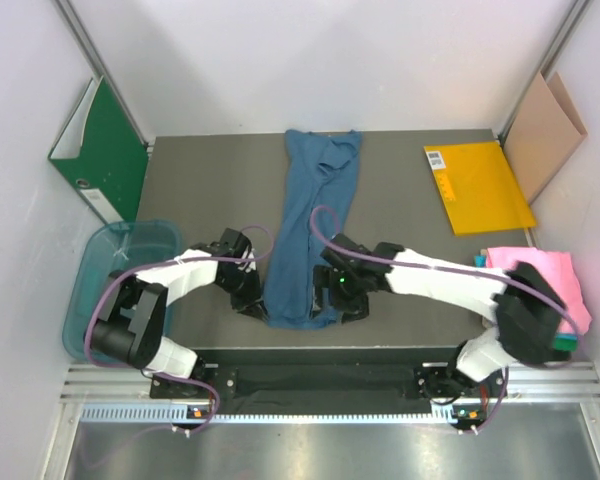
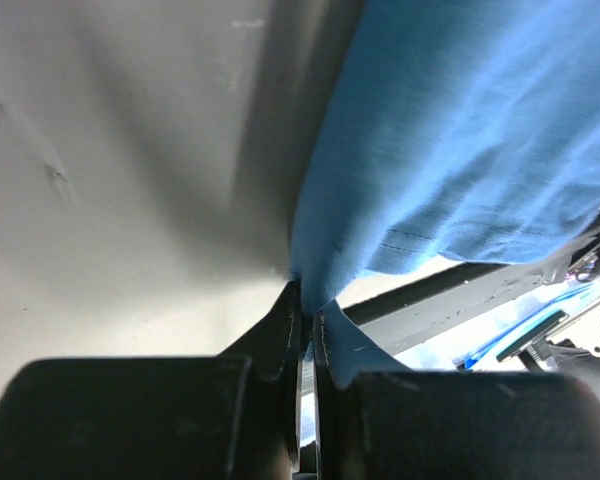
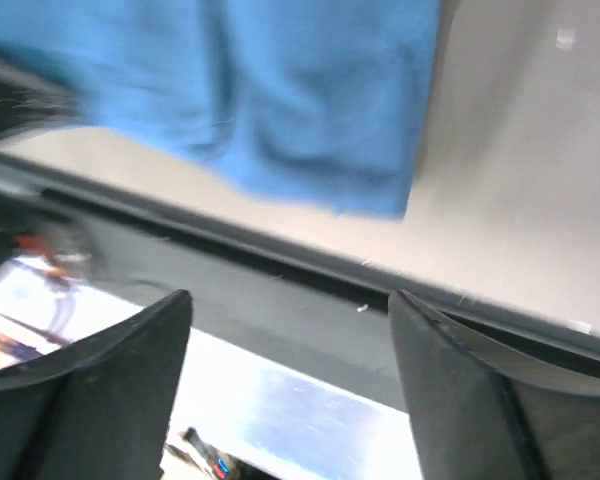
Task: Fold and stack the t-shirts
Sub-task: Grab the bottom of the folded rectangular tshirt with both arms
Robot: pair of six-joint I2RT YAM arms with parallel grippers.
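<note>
Top external view: a dark blue t-shirt lies folded lengthwise into a long strip down the middle of the grey table, its collar end toward the top of the frame and its hem near the bottom edge. The left gripper sits at the hem's lower left corner and the right gripper at its lower right corner. In the left wrist view the fingers are pressed together, pinching the corner of the blue cloth. In the right wrist view the fingers stand spread wide with nothing between them, just short of the shirt's edge. A pink t-shirt lies at the right edge. A green binder stands at upper left, a yellow folder lies at upper right, and a clear teal bin sits at left.
</note>
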